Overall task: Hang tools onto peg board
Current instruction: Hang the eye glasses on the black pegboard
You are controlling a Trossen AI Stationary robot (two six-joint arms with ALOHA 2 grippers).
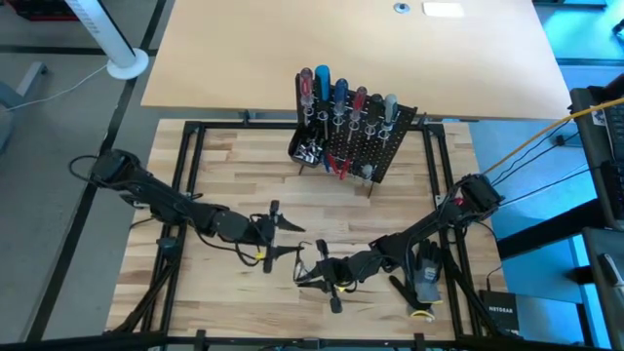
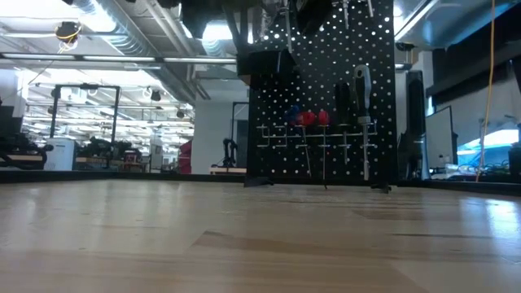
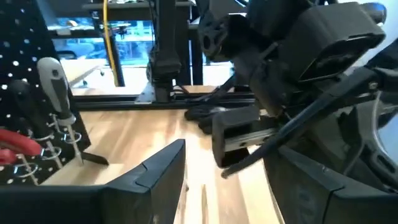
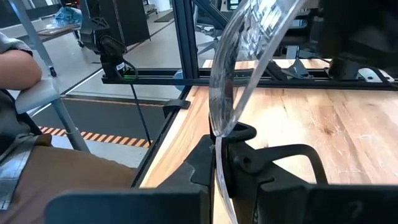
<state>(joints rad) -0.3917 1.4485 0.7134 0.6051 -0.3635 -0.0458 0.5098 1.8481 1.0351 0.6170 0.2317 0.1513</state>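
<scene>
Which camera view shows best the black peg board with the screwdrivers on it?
The high view shows the peg board whole, with the row of screwdrivers standing in it. The low view shows one face close up but cuts off the top. The left wrist view shows only one edge; the right wrist view shows none.

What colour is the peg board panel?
Black, with rows of small holes; the peg board shows best in the high view.
</scene>
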